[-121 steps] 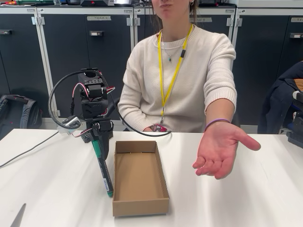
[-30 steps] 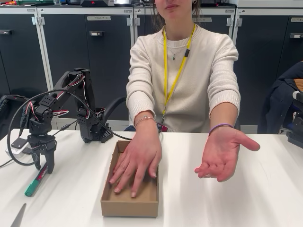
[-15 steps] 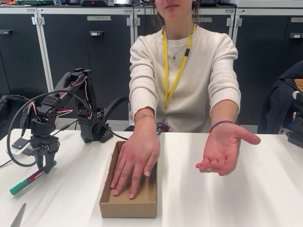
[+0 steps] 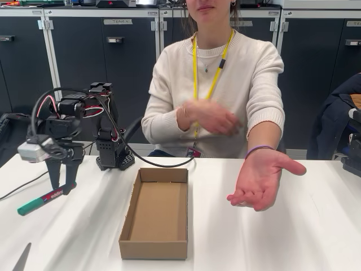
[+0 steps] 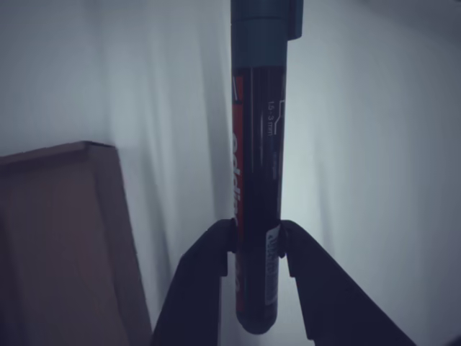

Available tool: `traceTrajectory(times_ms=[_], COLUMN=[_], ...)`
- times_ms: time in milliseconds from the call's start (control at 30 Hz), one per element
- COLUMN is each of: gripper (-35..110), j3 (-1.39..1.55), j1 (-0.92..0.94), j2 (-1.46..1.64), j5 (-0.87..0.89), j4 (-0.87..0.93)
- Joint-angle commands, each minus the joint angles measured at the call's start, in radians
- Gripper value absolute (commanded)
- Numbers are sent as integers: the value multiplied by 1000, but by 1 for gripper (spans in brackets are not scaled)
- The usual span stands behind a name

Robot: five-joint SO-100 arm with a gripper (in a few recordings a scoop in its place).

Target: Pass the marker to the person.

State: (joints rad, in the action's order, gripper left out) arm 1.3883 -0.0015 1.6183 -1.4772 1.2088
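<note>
The marker (image 4: 40, 201), green-capped with a black barrel and red label, hangs slanted just above the table at the left of the fixed view. My gripper (image 4: 63, 183) is shut on its rear end. In the wrist view the marker (image 5: 258, 166) runs up from between my two black fingers (image 5: 209, 259), cap at the top. The person (image 4: 217, 84) in a cream sweater sits behind the table. One open palm (image 4: 258, 179) is held out at the right, above the table. The other hand (image 4: 211, 117) is raised, blurred, in front of the chest.
An open cardboard box (image 4: 155, 217) lies in the middle of the white table (image 4: 282, 243), between my gripper and the outstretched palm. Its corner (image 5: 65, 216) shows at the left of the wrist view. The arm's base (image 4: 113, 155) and cables stand behind the box.
The person's hand has lifted out of the box up to the chest. My gripper has risen a little and turned, with the marker still in it, low at the left.
</note>
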Motion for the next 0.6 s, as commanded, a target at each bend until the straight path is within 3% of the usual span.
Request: traceTrajectory(times_ms=[0,300,567], gripper=[-5,-5,-5], j3=[-166,-492,-767], j1=[-186,-618,-756], j2=[15,-84,-318], j5=[43,117,172], j4=[-49,0,28])
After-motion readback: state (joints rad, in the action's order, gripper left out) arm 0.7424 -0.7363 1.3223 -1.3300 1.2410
